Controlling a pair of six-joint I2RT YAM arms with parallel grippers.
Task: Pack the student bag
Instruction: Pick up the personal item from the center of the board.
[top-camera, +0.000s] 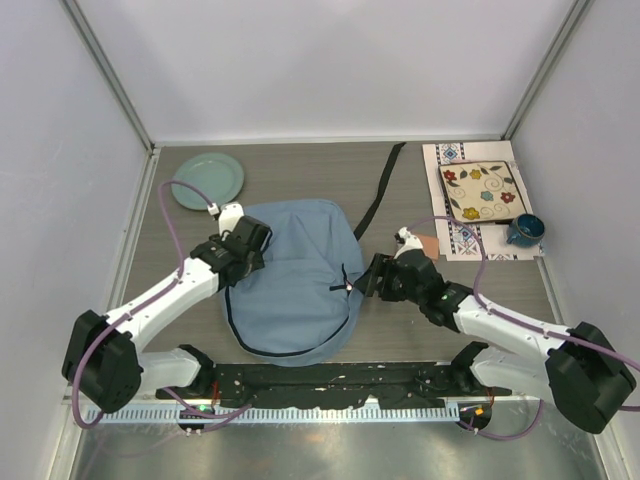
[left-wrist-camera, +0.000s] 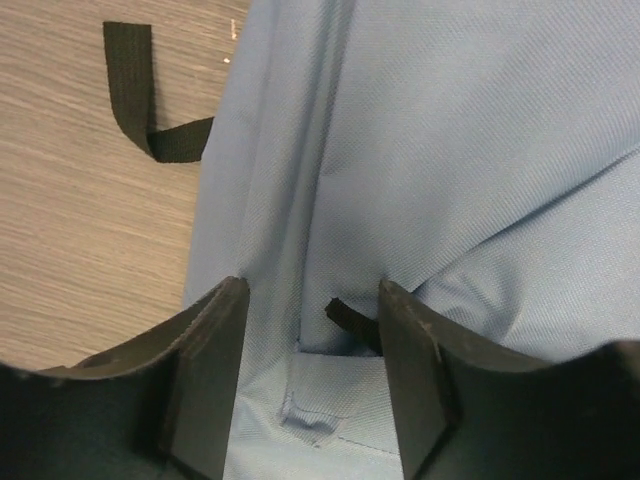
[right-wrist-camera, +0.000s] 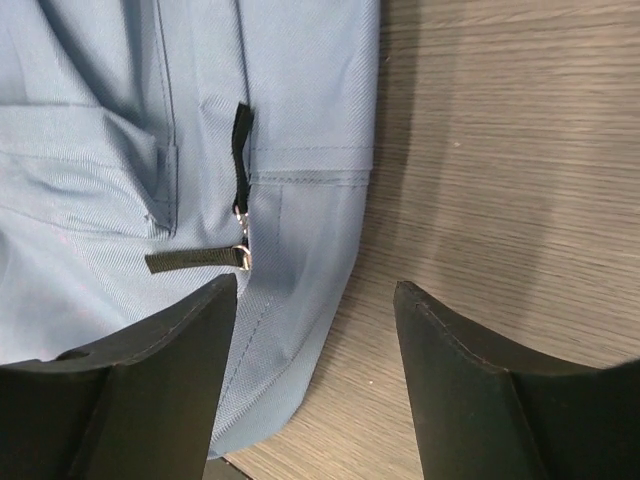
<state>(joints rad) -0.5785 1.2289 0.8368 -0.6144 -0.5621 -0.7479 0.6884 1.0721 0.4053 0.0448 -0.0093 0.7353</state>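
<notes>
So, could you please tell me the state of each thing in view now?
student bag: lying flat, zipper appears closed
left end effector: open, above bag fabric
right end effector: open, holding nothing
green plate: empty
patterned square plate: empty
blue mug: upright

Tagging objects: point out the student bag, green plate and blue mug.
student bag (top-camera: 295, 270): top external view, middle of fabric.
green plate (top-camera: 207, 180): top external view, centre.
blue mug (top-camera: 524, 231): top external view, body.
</notes>
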